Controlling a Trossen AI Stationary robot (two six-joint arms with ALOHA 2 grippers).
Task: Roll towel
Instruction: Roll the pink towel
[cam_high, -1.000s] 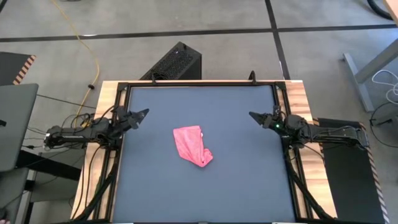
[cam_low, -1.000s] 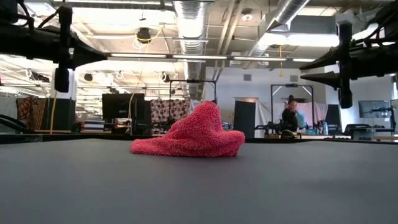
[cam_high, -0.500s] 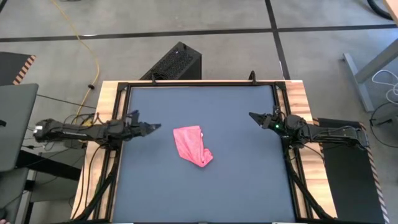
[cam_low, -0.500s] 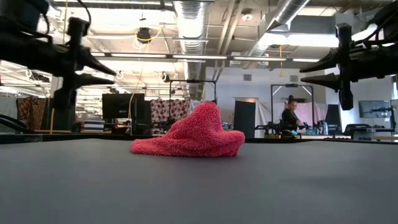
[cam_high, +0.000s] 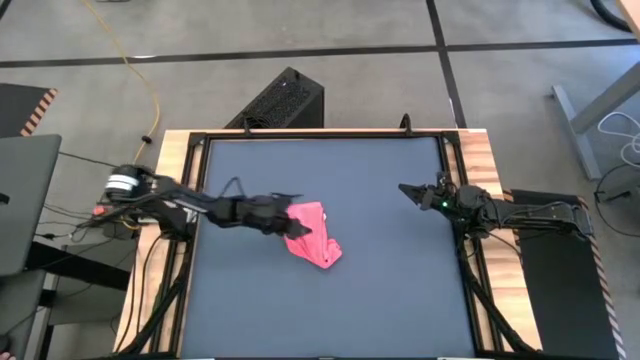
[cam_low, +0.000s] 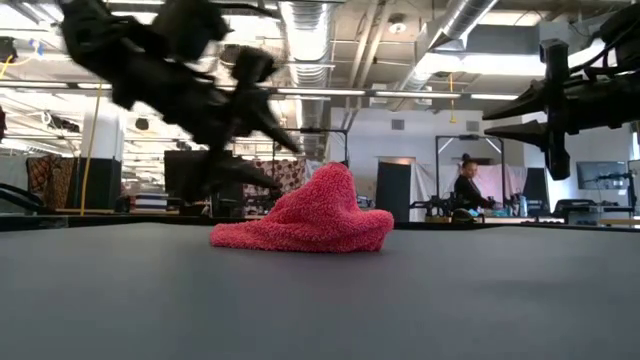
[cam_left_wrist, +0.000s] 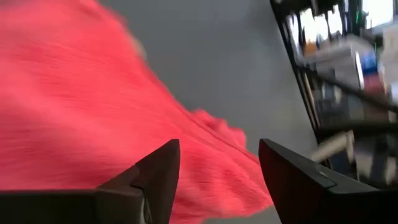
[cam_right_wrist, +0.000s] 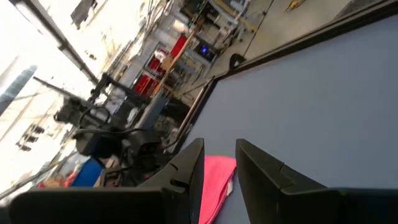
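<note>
One towel (cam_high: 313, 235), left gripper (cam_high: 290, 209) open above

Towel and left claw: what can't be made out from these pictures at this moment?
- Contact: the left claw sits at the towel edge; the high view is too small to show whether it touches.
- The left arm is motion-blurred in the low view, so its fingers cannot be traced.
- The left wrist view is blurred and cuts the towel off at its edges.
- The towel's folds on its far side are hidden by its own hump in the low view.
</note>
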